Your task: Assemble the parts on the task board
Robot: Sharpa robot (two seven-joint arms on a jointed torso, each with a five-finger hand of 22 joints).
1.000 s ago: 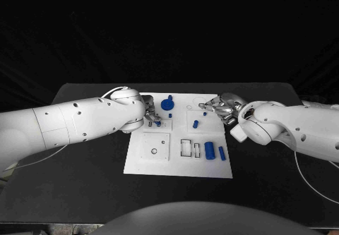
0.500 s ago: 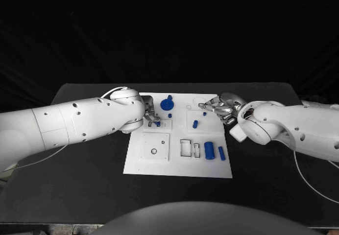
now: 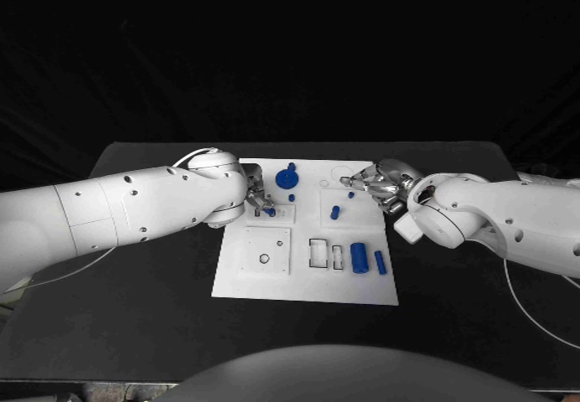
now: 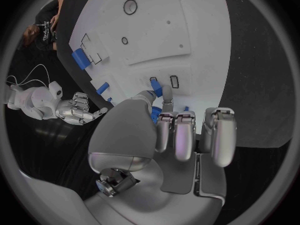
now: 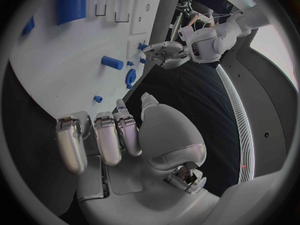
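L hand (image 4: 164, 135) pinching blue part (image 4: 155, 91)

A robotics lab: black table (image 3: 145, 285), dark backdrop, white task board (image 3: 308, 276) with blue parts (image 3: 358, 255).

white task board (image 3: 302, 280), blue parts (image 3: 358, 255), black table (image 3: 145, 318)

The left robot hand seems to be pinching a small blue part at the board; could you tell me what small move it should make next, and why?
Probably ease the part straight down. The left robot hand pinches it at the fingertips right over the board, beside a small slot, though I cannot tell if it is seated. The right robot hand hangs at the far edge, holding nothing.
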